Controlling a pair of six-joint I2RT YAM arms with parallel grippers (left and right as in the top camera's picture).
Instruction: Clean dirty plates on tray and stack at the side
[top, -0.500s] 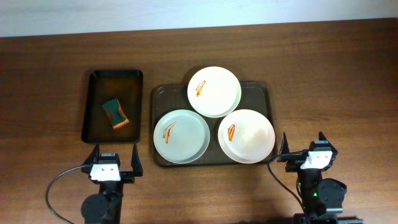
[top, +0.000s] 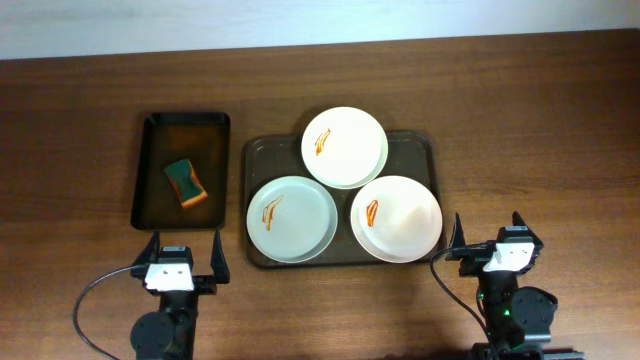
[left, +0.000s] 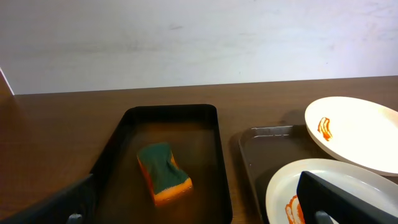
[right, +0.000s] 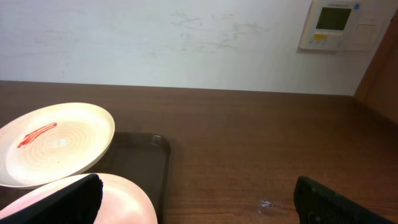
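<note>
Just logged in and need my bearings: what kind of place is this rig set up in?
Likely an indoor lab or office test bench, not a kitchen: a bare wooden table against a plain white wall, with a wall-mounted control panel on it.

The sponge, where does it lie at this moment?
In the overhead view the sponge lies inside the small black tray on the left side of the table, just left of the larger grey-brown tray.
</note>
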